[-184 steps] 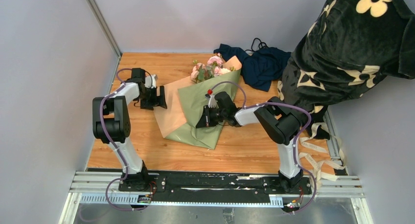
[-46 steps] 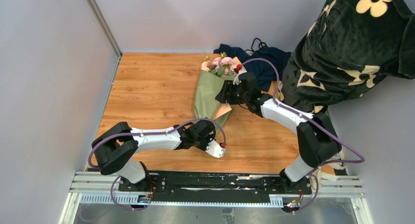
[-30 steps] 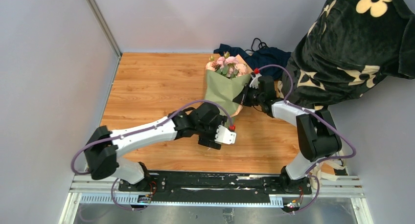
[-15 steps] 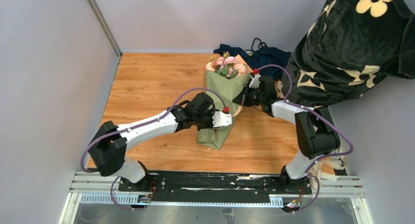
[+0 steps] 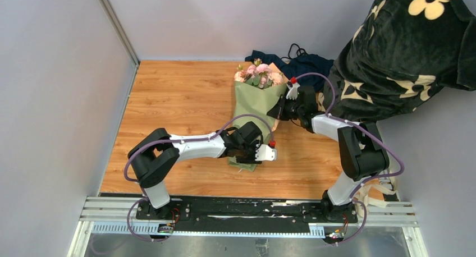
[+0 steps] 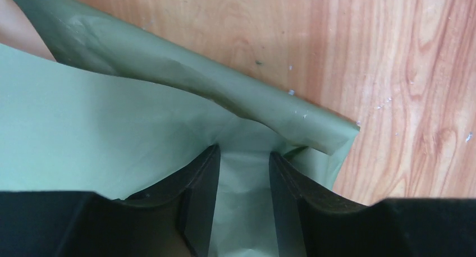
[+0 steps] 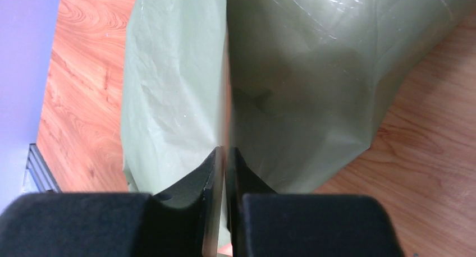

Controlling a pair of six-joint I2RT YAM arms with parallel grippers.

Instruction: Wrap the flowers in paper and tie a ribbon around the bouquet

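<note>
The bouquet (image 5: 253,108) lies on the wooden table, a sage-green paper (image 6: 84,133) cone with the pink flowers (image 5: 259,74) showing at its far, wide end. My left gripper (image 5: 251,156) sits at the cone's narrow near end. In the left wrist view its fingers (image 6: 203,181) stand a little apart with green paper filling the gap between them, and creases run from both tips. My right gripper (image 7: 225,151) is shut on a thin upright edge of the paper at the cone's right side (image 5: 279,110). Cream ribbon (image 5: 380,185) strips hang at the table's right edge.
A dark navy cloth (image 5: 306,66) lies at the back right, just behind the right gripper. A black cloth with cream flower prints (image 5: 404,49) hangs over the right edge. Grey walls close the left and back. A black rail (image 5: 241,209) holds the arm bases.
My left arm swung from the table's left side onto the cone, then slid down to its narrow end, which now looks tighter. The right gripper kept its pinch on the paper edge.
</note>
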